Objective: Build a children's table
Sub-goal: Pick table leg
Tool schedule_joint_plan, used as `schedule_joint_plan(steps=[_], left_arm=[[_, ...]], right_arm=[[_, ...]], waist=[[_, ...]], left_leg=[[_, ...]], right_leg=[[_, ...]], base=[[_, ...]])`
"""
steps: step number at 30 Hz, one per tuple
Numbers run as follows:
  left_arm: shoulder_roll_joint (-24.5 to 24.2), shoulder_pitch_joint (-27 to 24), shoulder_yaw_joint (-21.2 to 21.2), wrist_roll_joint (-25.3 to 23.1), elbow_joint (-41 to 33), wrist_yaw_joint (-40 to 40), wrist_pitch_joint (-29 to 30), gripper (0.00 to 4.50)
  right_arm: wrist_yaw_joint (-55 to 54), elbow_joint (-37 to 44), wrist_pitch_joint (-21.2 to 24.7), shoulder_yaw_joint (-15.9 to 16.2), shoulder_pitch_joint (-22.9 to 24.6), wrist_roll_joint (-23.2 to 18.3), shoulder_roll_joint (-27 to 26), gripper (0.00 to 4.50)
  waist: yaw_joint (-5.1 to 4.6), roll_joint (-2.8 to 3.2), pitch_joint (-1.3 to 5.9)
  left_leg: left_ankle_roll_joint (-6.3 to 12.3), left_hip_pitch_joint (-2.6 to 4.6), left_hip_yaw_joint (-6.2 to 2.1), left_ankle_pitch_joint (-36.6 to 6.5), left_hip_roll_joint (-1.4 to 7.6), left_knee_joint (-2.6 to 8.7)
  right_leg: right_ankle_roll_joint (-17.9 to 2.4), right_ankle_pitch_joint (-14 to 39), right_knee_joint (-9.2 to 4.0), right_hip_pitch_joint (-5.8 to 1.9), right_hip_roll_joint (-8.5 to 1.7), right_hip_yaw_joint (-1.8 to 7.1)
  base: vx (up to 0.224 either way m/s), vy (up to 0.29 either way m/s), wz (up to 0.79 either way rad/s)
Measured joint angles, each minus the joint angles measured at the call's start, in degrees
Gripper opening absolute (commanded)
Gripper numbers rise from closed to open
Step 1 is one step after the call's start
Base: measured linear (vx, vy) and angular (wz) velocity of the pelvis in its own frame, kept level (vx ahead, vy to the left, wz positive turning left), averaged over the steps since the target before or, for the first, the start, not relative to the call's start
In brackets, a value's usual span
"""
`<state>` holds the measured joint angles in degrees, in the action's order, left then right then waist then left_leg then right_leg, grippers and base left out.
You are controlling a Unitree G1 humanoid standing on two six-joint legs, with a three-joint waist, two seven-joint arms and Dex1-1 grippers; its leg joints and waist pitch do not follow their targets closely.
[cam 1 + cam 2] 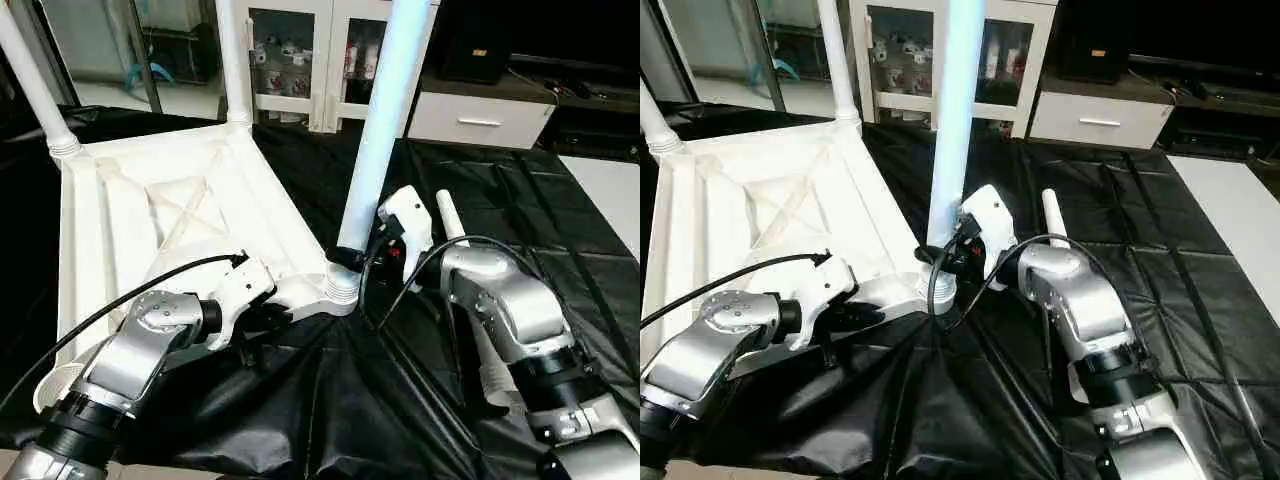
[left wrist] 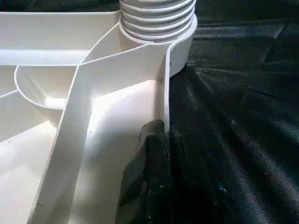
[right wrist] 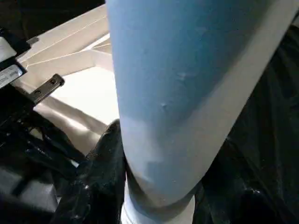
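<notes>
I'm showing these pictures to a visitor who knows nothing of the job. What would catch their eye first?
The upside-down white tabletop on the black-covered work surface, ribs showing. At its near corner a tall white leg stands in the socket, the right claw closed around its base. The left claw pinches the tabletop's near rim beside that corner; a loose leg lies behind the right arm.

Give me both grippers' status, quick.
Left gripper: shut on the tabletop rim by the near corner socket.
Right gripper: closed around the base of the upright leg.
</notes>
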<state>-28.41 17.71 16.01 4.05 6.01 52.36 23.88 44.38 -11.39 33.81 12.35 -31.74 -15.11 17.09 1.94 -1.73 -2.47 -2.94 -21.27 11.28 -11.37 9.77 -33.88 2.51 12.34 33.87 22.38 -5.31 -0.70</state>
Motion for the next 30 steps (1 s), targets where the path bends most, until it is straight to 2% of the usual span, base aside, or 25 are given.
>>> schedule_joint_plan(steps=[10, 20, 22, 25, 30], left_arm=[[-0.1, -0.2, 0.0, 0.0, 0.0, 0.1, 0.0, 0.00], [-0.1, -0.3, 0.0, -0.1, 0.9, 0.0, 0.0, 0.00], [-0.2, -0.3, -0.1, -0.2, 1.1, -0.2, 0.0, 0.00], [-0.1, -0.2, -0.3, -0.3, 1.1, -0.5, 0.0, 0.00], [-0.1, 0.0, -0.3, -0.3, 0.8, -0.2, -0.1, 0.00]], right_arm=[[1.8, -0.4, 0.6, 1.6, -0.7, 1.5, 0.6, 1.82], [-0.3, -1.2, -6.0, 1.3, 2.7, 2.5, -1.4, 1.82], [-1.1, -2.0, -7.6, 0.9, 3.1, 2.5, -2.3, 1.82], [-1.6, -2.0, -7.7, -0.2, 3.5, 2.2, -2.8, 1.82], [0.0, 0.4, -5.5, -1.0, 3.1, 1.0, -1.2, 1.82]], waist=[[0.01, -0.19, 0.15], [-0.09, -0.33, 0.63], [-0.18, -0.29, 0.62], [-0.28, -0.02, 0.40], [-0.10, 0.39, 0.03]], left_leg=[[0.00, 0.17, 0.00, 0.0, 0.00, 0.00], [-0.01, 0.43, -0.08, 0.0, 0.00, 0.01], [-0.01, 0.49, -0.24, 0.0, 0.00, 0.02], [-0.01, 0.39, -0.70, 0.0, -0.05, 0.19], [-0.01, 0.21, -0.91, 0.0, -0.32, 0.31]], right_leg=[[0.0, 0.0, 0.03, -0.09, 0.00, 0.00], [0.0, 0.0, -0.04, -0.19, 0.00, -0.07], [0.0, 0.0, -0.29, -0.20, 0.01, -0.20], [0.0, 0.2, -1.14, -0.28, 0.04, -0.60], [0.0, 0.2, -1.81, -0.38, -0.04, -0.63]], base=[[0.000, 0.000, 0.00], [0.000, 0.000, 0.00], [0.000, 0.000, 0.00], [0.000, 0.000, 0.00], [0.000, 0.000, 0.00]])
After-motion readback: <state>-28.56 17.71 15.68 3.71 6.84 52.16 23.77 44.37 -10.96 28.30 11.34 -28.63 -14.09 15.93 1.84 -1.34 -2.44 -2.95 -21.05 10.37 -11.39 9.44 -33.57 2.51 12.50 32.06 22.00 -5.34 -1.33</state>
